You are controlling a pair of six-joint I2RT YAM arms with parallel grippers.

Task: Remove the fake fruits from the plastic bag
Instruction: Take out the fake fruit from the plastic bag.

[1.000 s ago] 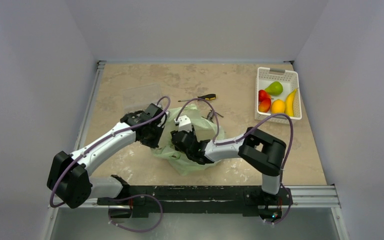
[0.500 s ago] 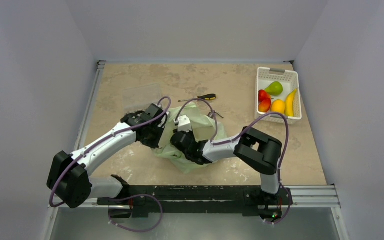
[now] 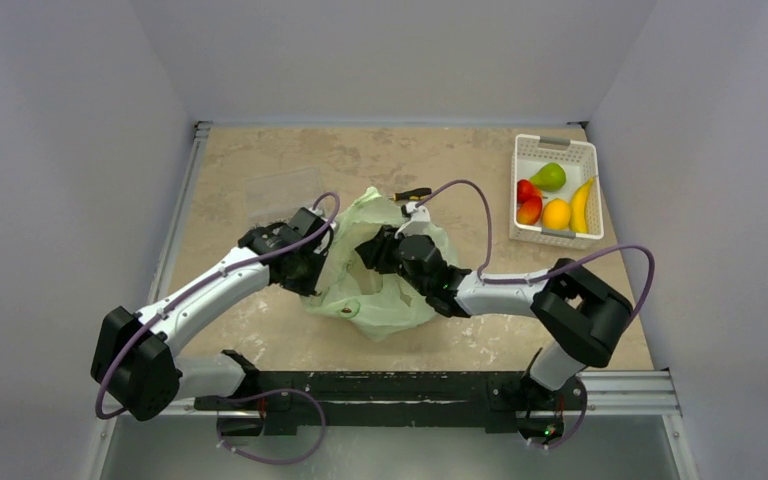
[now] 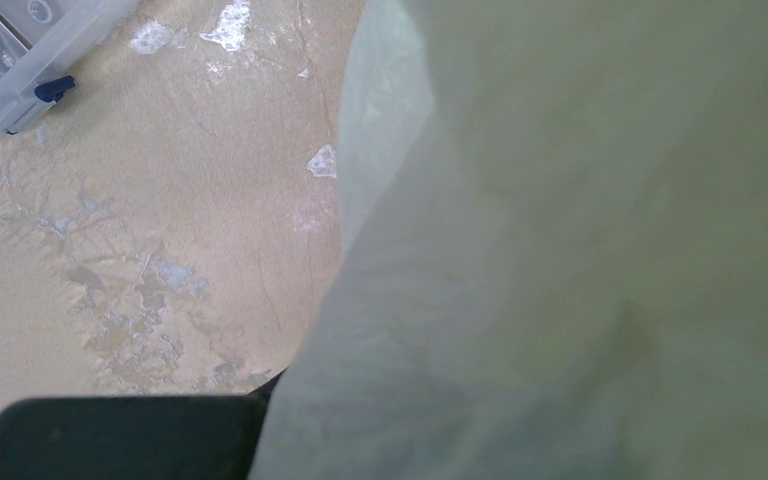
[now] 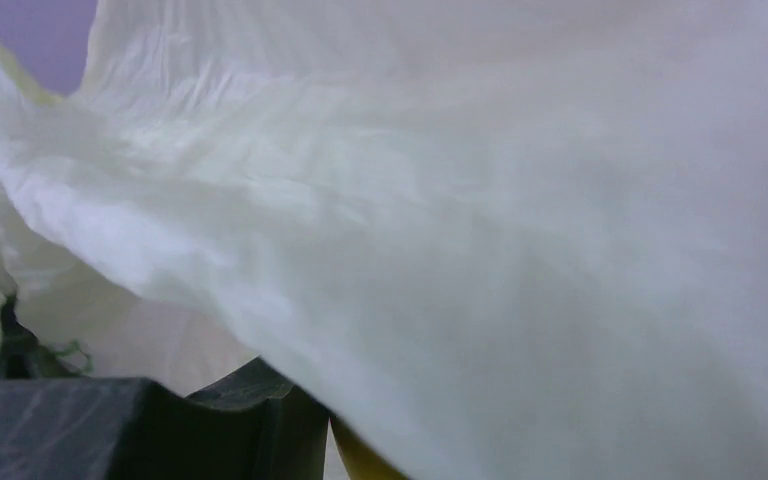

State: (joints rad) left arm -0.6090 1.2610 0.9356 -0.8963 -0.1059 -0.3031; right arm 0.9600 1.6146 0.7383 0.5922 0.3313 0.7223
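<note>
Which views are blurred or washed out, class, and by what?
Top external: sharp, evenly lit, plastic bag clear. Left wrist: out-of-focus bag film covers the right side; table sharper. Right wrist: pale, blurred bag film nearly fills the frame.

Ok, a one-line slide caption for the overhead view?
The left gripper holds up the crinkly pale-green plastic bag while the right gripper reaches inside; glossy fake fruits sit in the white slotted basket.

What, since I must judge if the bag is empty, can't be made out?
Top view: plastic bag interior, hidden by its own film and the right gripper.
Right wrist view: film fills it; yellow sliver cut off at the bottom edge.
Left wrist view: film hides the left gripper's tips.
</note>
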